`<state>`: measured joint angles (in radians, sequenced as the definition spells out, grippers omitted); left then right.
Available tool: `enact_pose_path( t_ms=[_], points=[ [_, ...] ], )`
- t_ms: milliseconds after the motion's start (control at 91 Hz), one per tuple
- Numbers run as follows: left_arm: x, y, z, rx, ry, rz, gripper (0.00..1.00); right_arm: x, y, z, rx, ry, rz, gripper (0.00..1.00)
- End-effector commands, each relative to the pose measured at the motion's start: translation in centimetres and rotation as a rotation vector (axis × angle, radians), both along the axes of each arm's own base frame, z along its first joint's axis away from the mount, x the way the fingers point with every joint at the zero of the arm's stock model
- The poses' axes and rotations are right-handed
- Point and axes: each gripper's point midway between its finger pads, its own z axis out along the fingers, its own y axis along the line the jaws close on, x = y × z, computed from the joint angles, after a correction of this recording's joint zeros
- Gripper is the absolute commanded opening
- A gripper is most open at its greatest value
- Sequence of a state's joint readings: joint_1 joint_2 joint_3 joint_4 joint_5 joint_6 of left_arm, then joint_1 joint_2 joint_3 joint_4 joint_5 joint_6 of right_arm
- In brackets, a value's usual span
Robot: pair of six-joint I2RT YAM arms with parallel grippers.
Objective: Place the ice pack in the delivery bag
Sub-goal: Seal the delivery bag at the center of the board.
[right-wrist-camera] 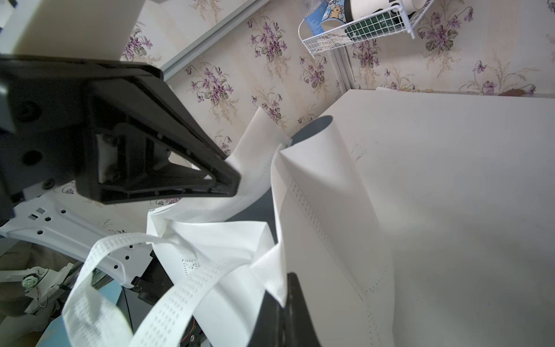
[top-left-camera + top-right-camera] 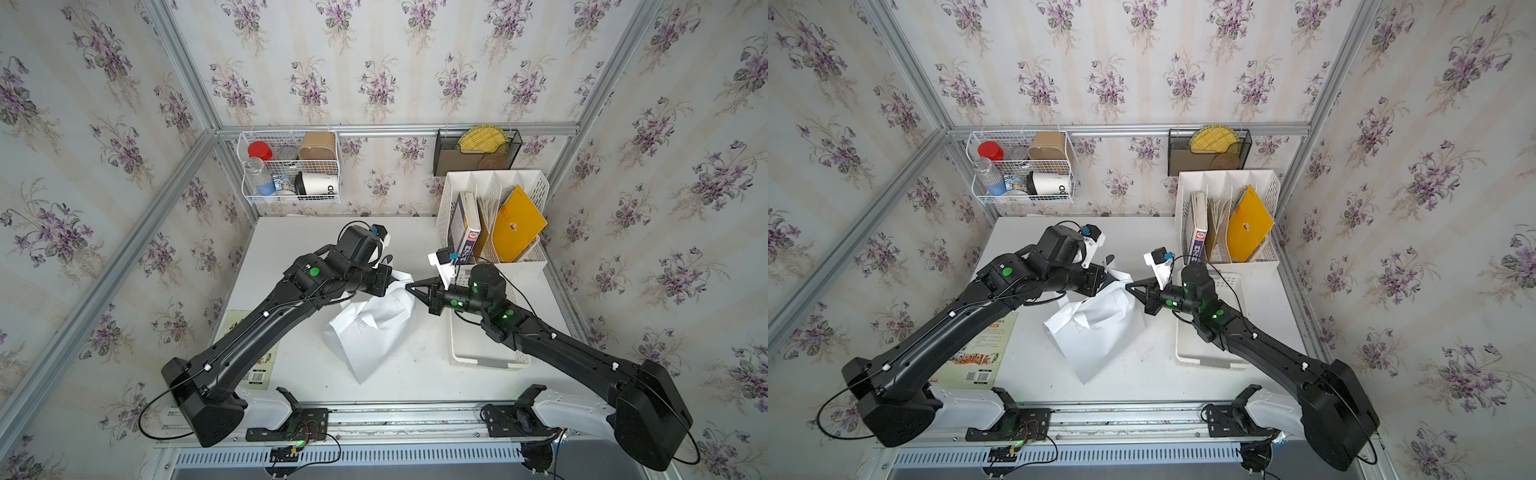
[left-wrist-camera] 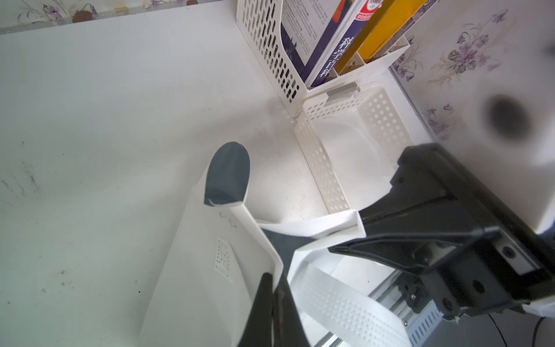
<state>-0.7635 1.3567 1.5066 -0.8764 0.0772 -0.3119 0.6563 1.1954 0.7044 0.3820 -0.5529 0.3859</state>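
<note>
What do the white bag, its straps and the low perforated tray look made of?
Tall white delivery bag: thin matte non-woven fabric, perhaps coated paper; it holds sharp creases. Its lining looks smooth grey, possibly foil, but shaded. Flat white strap handle: limp dimple-embossed webbing. Low white perforated tray: rigid moulded plastic, faintly glossy, with punched round holes.

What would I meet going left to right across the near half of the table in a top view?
On the table: printed booklet → delivery bag → low white perforated tray.
</note>
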Motion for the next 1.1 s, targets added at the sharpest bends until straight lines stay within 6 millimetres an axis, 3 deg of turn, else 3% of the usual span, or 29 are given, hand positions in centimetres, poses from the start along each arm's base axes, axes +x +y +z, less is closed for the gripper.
enact_pose_path(
  t_ms=[0,154,407,528,660,814,858,934,1088],
  points=[
    [-0.8,-1.1,1.2,-0.037,-0.028,-0.074,0.00,1.1,-0.1,0.5,0.010,0.008,-0.053,0.00],
    [-1.8,-1.6,1.5,-0.017,-0.054,-0.130,0.00,2.2,-0.3,0.1,-0.007,0.054,-0.110,0.00],
    [-2.3,-0.2,1.8,0.065,-0.116,-0.121,0.00,2.9,-0.4,0.3,-0.009,0.144,-0.157,0.00],
    [-1.4,1.4,2.6,0.083,-0.182,-0.036,0.00,1.1,0.3,1.2,0.038,0.118,-0.062,0.00],
    [-0.7,1.9,3.1,0.066,-0.197,0.009,0.00,-1.5,0.1,2.1,0.083,0.041,0.014,0.23],
    [-0.9,0.8,3.0,0.039,-0.175,-0.040,0.00,-3.7,-0.7,2.5,0.109,-0.018,0.046,0.34],
    [-1.0,0.7,2.9,0.040,-0.172,-0.046,0.00,-3.8,-1.0,2.4,0.110,-0.028,0.033,0.39],
    [-1.1,0.6,2.7,0.042,-0.169,-0.056,0.00,-3.7,-2.0,2.2,0.100,-0.052,-0.017,0.61],
    [-1.4,0.2,3.0,0.025,-0.172,-0.090,0.00,-3.0,-3.4,1.8,0.062,-0.118,-0.103,0.71]
  ],
)
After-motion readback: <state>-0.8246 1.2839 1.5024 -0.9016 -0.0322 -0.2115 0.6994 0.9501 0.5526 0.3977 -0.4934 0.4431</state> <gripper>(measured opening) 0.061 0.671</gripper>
